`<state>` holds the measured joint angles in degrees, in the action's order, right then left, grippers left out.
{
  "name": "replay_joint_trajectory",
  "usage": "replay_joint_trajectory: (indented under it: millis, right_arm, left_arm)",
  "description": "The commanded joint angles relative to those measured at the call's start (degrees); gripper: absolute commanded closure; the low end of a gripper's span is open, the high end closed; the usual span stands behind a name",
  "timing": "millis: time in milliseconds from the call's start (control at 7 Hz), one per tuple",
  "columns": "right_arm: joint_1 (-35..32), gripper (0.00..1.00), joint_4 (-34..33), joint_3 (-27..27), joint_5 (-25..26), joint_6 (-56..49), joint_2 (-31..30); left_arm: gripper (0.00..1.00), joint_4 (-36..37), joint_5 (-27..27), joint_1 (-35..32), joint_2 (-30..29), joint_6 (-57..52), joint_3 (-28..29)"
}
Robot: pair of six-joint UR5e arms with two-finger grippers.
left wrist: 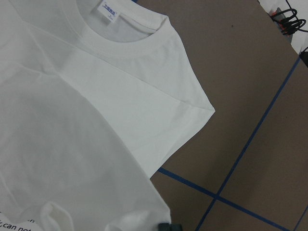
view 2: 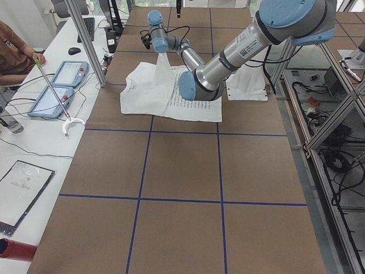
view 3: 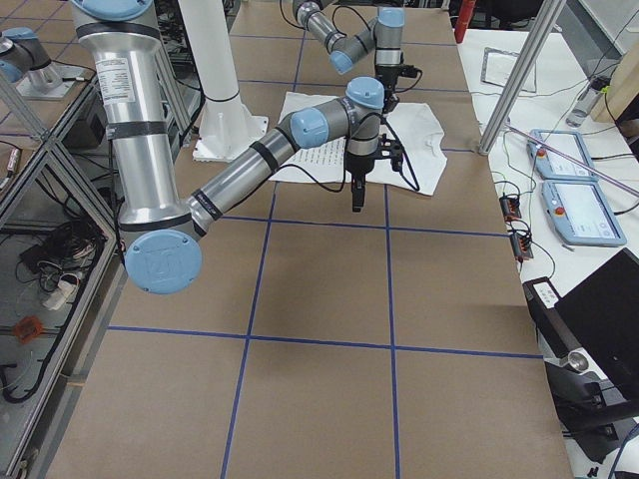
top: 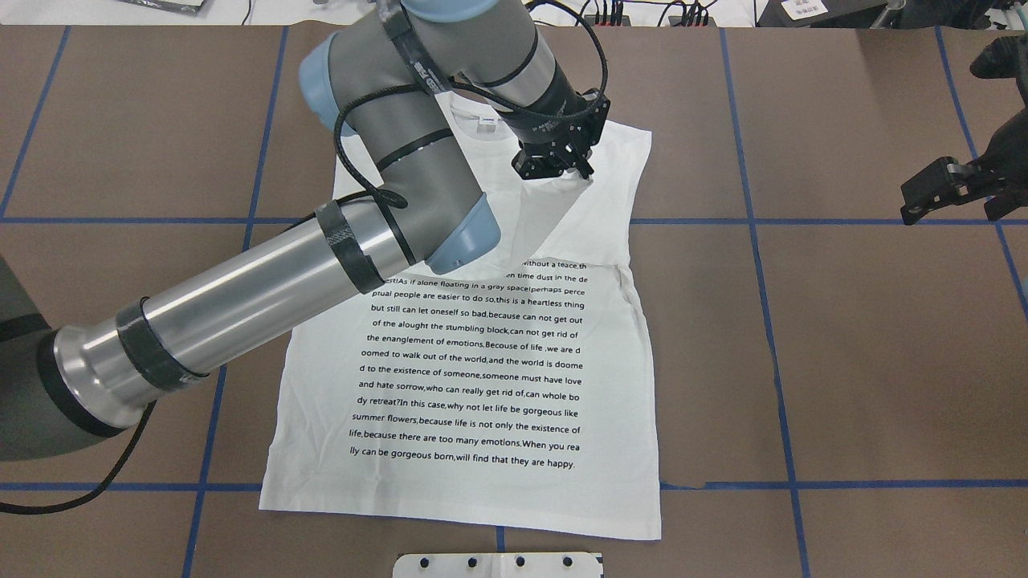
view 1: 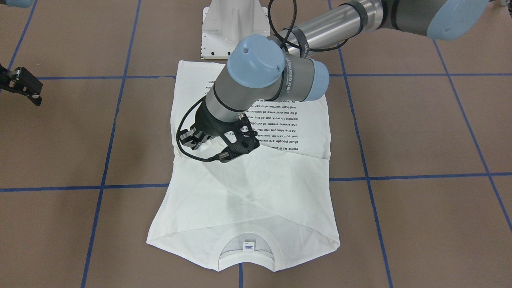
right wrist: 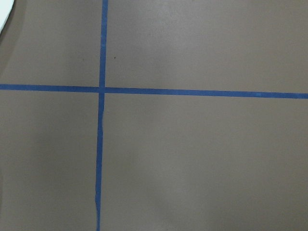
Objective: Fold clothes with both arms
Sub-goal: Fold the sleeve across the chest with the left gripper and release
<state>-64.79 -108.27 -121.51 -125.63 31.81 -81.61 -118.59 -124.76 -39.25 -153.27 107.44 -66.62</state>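
The white shirt (view 1: pixel 256 192) lies flat on the brown table, its printed text (top: pixel 474 377) facing up and its collar (view 1: pixel 246 236) and neck label (left wrist: pixel 109 8) at the far end from the robot. My left arm reaches across it. Over the chest area my left gripper (top: pixel 558 170) is shut on a pinch of the shirt's cloth, which rises in a peak (view 2: pixel 162 63) off the table. Bunched fabric shows at the bottom of the left wrist view. My right gripper (top: pixel 923 201) hangs open over bare table, well clear of the shirt's side, holding nothing.
The white pedestal base (view 1: pixel 234 28) stands just behind the shirt's hem. Blue tape lines (right wrist: pixel 102 90) grid the brown table (top: pixel 843 361). A side bench with tablets (view 2: pixel 57 85) and a seated person (view 2: pixel 14 54) lies beyond the far edge. Frame posts (view 3: pixel 519 80) stand there.
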Motion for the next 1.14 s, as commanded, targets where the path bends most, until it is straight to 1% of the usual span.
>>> replay_joint_trajectory:
  millis: [0,143,286,429,571,714,1000]
  right_arm:
    - [0.01,0.00,0.07,0.66,-1.02,-0.08,-0.04]
    - [0.01,0.00,0.07,1.01,-1.02,0.00,0.22]
    - [0.01,0.00,0.07,1.01,-1.02,0.09,0.49]
    - [0.01,0.00,0.07,1.01,-1.02,0.00,0.66]
    - [0.10,0.00,0.16,1.10,-1.02,0.09,0.84]
    - [0.01,0.00,1.03,1.71,-1.02,0.09,1.80]
    - [0.10,0.00,2.09,2.24,-0.93,0.44,1.81]
  left_arm:
    - [1.00,-0.33,4.95,3.91,-0.54,2.07,0.44]
    - [1.00,-0.33,5.49,4.62,-1.59,2.77,1.92]
    - [1.00,-2.94,8.80,6.10,-2.99,5.82,4.55]
    - [0.20,-9.67,14.67,8.12,-3.70,6.72,7.97]
    - [0.00,-10.43,15.16,8.58,-3.71,6.38,7.57]
    - [0.00,-10.52,15.16,8.49,-3.44,5.51,6.87]
    - [0.00,-9.83,15.08,7.53,-2.92,4.10,5.72]
